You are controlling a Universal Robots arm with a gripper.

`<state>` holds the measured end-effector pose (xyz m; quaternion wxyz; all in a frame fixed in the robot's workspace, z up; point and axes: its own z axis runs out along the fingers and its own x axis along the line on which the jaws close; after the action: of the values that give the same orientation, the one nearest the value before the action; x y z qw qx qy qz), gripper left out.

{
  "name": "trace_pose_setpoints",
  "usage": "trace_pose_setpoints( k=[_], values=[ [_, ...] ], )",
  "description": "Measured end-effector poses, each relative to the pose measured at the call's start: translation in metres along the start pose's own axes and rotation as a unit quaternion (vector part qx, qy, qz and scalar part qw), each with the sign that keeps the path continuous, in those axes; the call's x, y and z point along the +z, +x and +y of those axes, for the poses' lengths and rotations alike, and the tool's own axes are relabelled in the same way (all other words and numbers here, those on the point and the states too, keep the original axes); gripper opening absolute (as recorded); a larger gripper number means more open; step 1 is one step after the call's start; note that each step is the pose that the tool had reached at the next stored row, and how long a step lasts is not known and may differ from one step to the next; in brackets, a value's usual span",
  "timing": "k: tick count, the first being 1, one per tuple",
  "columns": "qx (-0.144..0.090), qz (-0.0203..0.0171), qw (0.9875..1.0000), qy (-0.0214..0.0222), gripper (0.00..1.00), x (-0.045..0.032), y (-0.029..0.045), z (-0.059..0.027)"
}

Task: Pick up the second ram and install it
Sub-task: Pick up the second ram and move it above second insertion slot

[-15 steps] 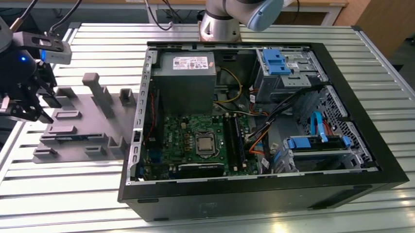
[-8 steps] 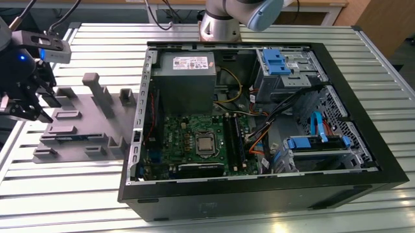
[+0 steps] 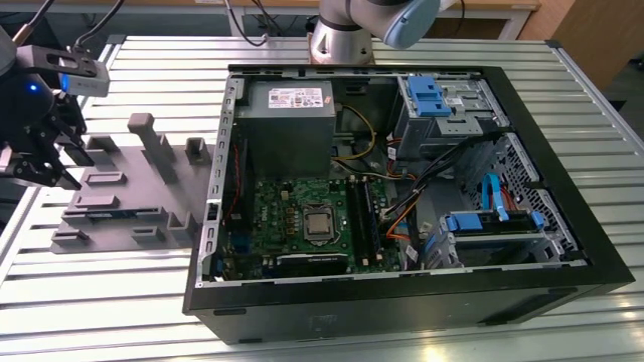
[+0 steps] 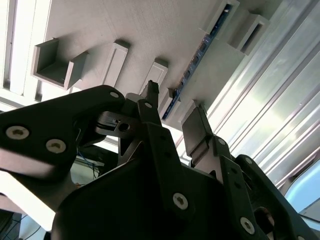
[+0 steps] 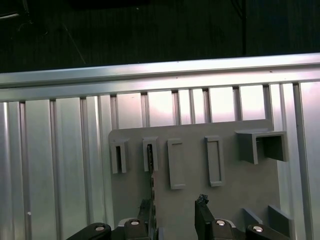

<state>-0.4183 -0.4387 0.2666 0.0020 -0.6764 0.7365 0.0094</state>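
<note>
The black two-finger gripper hangs over the grey moulded plastic fixture tray, at the tray's side away from the open black computer case. The tray lies on the ribbed aluminium table. In the first wrist view, the long blue circuit-board ram stick stands on edge in the tray's slotted holders, just ahead of the spread fingertips and in line with one finger. The case sits beyond the tray from the gripper, on the same table.

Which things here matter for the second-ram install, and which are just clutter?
Job:
- second ram, standing in the grey holder tray
- open gripper near it
- memory slots on the motherboard

Just there:
- power supply
- light-blue drive brackets
- processor
</note>
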Motion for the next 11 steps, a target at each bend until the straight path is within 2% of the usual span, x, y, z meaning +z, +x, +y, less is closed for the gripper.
trace_pose_setpoints(
  k=[11],
  values=[
    [0.0, 0.0, 1.0, 0.0, 0.47, -0.0032, -0.0001, 0.0]
  ],
)
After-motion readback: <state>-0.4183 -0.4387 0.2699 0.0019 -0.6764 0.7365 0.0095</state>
